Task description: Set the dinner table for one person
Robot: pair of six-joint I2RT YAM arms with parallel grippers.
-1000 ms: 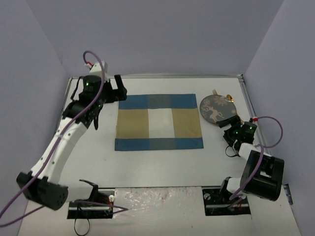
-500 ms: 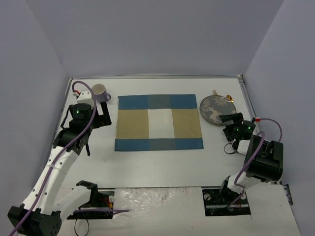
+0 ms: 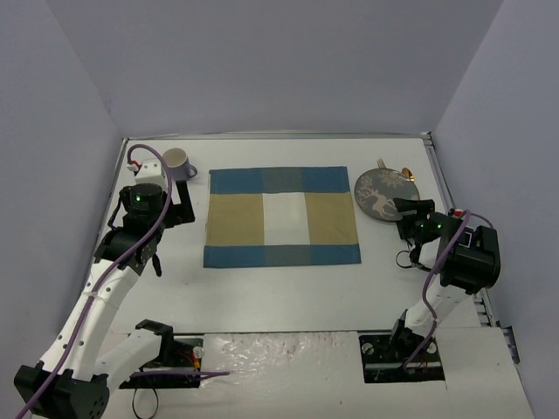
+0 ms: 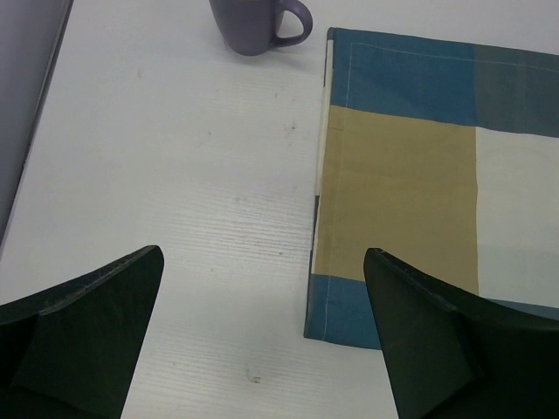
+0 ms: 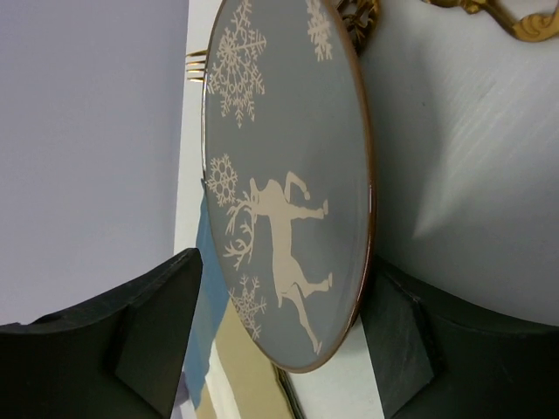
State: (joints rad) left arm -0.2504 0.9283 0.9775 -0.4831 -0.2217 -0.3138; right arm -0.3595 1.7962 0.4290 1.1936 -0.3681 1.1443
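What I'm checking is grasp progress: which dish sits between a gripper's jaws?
The grey reindeer plate, flanked by the right gripper's open jaws; the purple mug stands clear, ahead of the left gripper.

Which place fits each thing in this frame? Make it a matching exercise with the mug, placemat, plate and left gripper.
Things:
1 mug
2 placemat
3 plate
4 left gripper

Places:
A centre of the dinner table
B just right of the placemat
C open, above the bare surface left of the placemat
D by the placemat's far-left corner

Pairs: 1-D; 2-A; 3-B; 4-C
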